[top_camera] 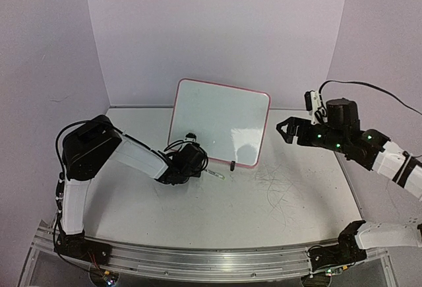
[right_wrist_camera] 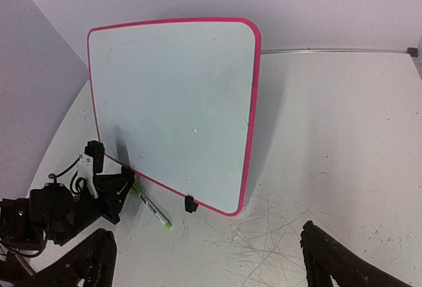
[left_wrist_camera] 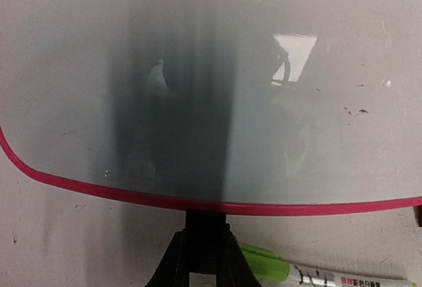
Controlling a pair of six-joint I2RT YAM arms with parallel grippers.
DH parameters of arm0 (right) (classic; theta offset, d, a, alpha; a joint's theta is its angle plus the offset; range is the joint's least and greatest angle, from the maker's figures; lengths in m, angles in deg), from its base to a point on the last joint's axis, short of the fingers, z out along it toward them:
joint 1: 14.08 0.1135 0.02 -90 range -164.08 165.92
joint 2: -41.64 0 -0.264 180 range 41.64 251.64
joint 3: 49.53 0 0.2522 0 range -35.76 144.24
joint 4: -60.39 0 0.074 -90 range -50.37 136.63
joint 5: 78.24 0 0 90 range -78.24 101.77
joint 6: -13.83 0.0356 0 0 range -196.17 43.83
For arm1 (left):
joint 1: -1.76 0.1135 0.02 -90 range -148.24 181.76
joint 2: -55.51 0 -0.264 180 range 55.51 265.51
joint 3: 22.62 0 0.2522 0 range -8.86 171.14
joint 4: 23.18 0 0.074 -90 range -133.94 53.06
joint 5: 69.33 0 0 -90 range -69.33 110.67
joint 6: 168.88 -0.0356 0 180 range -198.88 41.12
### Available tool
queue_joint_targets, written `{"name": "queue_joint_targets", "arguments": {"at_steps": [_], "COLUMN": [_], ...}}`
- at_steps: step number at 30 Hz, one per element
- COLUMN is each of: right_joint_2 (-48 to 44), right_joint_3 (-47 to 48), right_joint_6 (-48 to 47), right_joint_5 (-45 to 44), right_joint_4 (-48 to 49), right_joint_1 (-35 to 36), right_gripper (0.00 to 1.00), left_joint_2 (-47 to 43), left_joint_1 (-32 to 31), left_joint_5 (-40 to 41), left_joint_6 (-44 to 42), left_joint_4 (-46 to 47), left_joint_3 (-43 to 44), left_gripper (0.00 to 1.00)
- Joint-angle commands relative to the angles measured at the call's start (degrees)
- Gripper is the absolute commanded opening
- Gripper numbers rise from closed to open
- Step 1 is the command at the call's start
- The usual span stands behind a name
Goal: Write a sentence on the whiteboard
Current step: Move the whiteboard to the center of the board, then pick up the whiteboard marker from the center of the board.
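The blank whiteboard is standing at the tabletop's back middle. The left gripper is sitting clenched at its lower edge, a marker lying just beside it, seemingly ungrasped; the right gripper is hanging released. The right likely needs lowering, then pinching the marker squarely mid-barrel.

Left arm: black joint housings are alternating with glossy white link covers.
Right arm: it is showing the same black and white, with a black band crossing its white link.
Lights: small green lights are glowing on the right arm's black housings.
Cable: a thin black cable is arching off the right wrist.
Grippers: the left gripper and the right gripper are both showing matte black fingers.
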Motion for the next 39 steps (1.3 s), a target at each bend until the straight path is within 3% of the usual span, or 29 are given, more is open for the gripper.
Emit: {"name": "queue_joint_targets", "arguments": {"at_steps": [1, 10, 14, 21, 28, 39], "right_joint_2": [6.3, 22.3, 32.7, 45.8, 53.6, 62.3], "right_joint_3": [1.3, 2.4, 5.8, 11.8, 17.0, 20.2], "right_joint_6": [-4.8, -15.6, -21.8, -25.9, -28.5, -29.1], "right_joint_5": [6.3, 6.7, 3.2, 1.9, -0.1, -3.2], "right_joint_4": [3.3, 9.9, 11.5, 17.6, 18.6, 22.4], "right_joint_1": [2.7, 15.0, 19.1, 19.8, 19.8, 19.7], "right_gripper": [0.98, 0.96, 0.91, 0.86, 0.81, 0.56], "left_joint_2": [-6.7, -6.7, -6.2, -5.0, -4.0, -3.7], "left_joint_1": [0.9, -1.1, -1.1, -1.1, -0.9, -0.6], "left_joint_5": [5.9, 3.9, 4.6, 5.4, 6.1, 5.2], "left_joint_6": [9.3, 27.4, 25.3, 23.5, 22.1, 22.8], "left_joint_4": [-3.1, -14.7, -15.2, -15.1, -15.2, -15.0], "left_joint_3": [-3.8, -3.1, -1.9, -1.0, -0.4, -1.1], "left_gripper": [0.0, 0.0, 0.0, 0.0, 0.0, 0.0]}}
